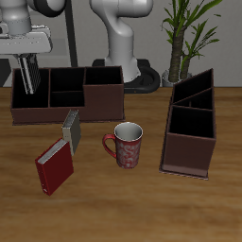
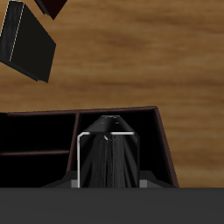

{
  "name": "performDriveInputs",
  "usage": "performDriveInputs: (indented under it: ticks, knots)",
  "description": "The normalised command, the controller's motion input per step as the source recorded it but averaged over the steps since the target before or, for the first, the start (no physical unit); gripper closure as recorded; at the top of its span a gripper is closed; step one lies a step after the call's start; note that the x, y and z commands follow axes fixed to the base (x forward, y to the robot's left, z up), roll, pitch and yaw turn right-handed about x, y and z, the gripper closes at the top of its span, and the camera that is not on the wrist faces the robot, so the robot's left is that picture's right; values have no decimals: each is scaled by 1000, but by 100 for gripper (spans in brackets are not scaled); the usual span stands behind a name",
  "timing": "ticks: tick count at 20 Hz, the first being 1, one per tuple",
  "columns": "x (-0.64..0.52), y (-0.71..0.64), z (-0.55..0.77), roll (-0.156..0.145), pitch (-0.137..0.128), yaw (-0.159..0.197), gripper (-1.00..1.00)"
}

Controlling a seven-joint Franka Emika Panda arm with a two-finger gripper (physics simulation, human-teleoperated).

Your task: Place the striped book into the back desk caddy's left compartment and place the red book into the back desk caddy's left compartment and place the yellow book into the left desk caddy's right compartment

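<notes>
My gripper [image 1: 28,83] hangs over the back desk caddy [image 1: 66,106], at its left compartment [image 1: 26,98], the end section. It is shut on the striped book [image 2: 107,164], which the wrist view shows as a dark slab with a thin pale outline, reaching down into the dark compartment. The red book [image 1: 54,168] leans on the table nearer the front edge. Just in front of the back caddy, the grey-olive yellow book [image 1: 71,130] stands on edge. It also shows in the wrist view, where the yellow book [image 2: 26,42] looks dark. The left desk caddy [image 1: 192,128] stands apart across the table.
A red-patterned mug [image 1: 128,144] stands between the books and the tall caddy. Behind the caddies, a potted plant [image 1: 184,38] and the robot base [image 1: 123,47] stand beyond the back edge of the table.
</notes>
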Motion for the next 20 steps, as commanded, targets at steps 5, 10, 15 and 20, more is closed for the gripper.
performDriveInputs:
  ticks: [5, 10, 15, 20]
  knots:
    - [-11, -41, -172, 2, 21, -23, 100]
    - [-91, -80, -177, 11, 21, -29, 100]
    - [-29, -120, -145, 1, 32, -25, 100]
    - [-14, -118, -192, -16, 38, -9, 100]
